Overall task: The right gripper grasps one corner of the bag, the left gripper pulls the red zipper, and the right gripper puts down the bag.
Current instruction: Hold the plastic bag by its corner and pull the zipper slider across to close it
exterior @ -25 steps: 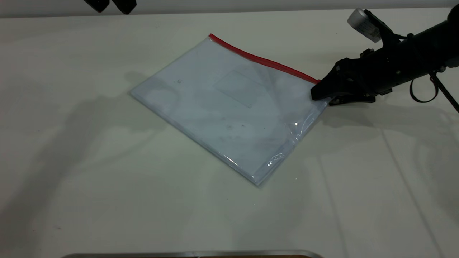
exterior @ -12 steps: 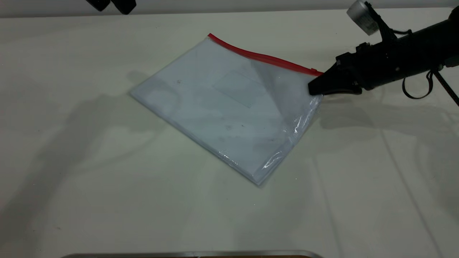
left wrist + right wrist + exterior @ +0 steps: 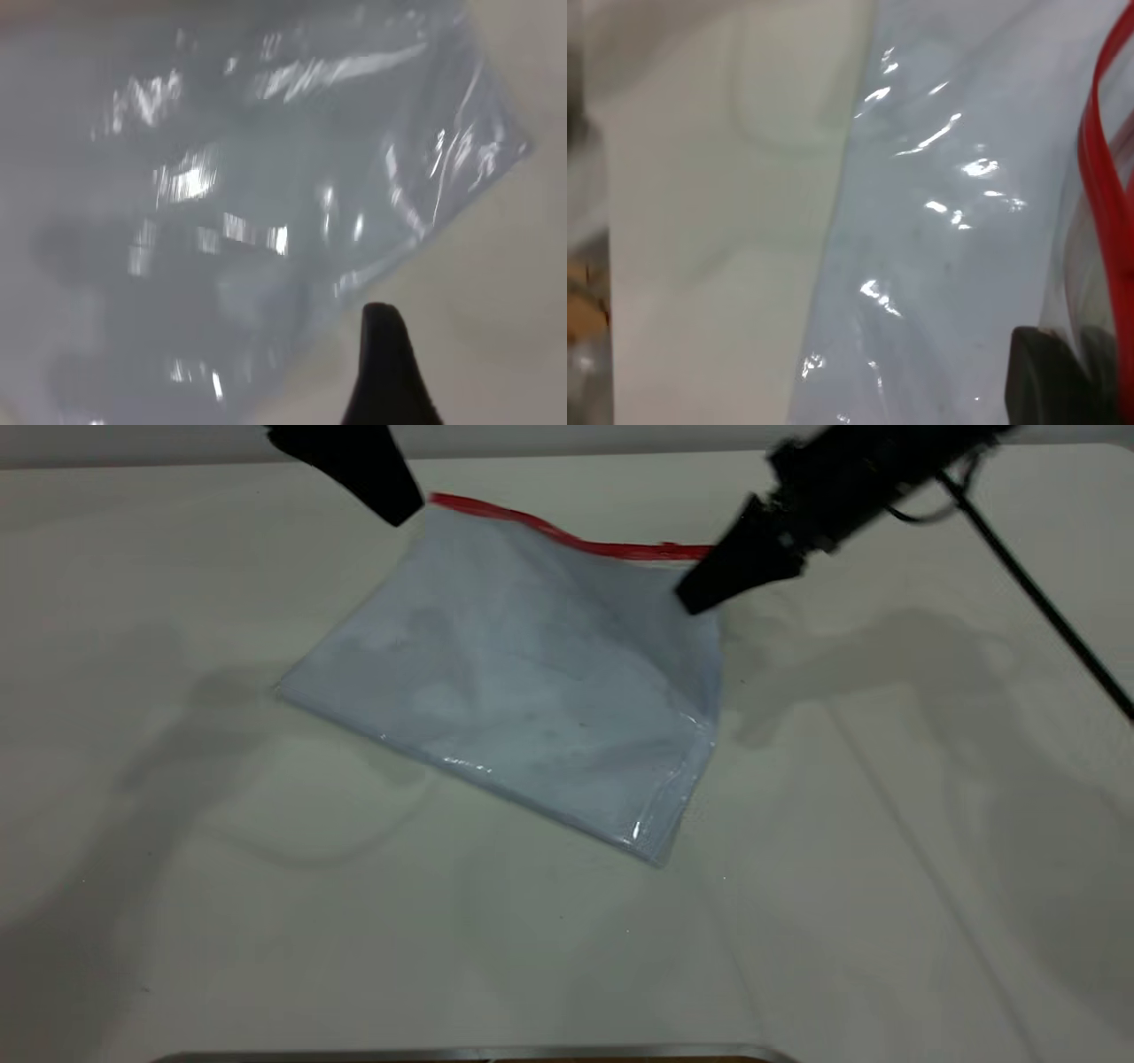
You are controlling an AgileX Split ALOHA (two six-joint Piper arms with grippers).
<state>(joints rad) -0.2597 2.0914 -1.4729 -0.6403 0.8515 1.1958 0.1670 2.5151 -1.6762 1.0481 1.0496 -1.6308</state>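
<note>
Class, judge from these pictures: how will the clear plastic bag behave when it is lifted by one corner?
Probably floppy: the bag drapes from the corner held by the right gripper while its near edge lies on the table. Likely light, since one pinch raises it. Possibly slippery, given its glossy creases.

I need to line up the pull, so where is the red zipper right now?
In the exterior view the zipper runs along the bag's raised far edge, between the left claw and the right claw.
</note>
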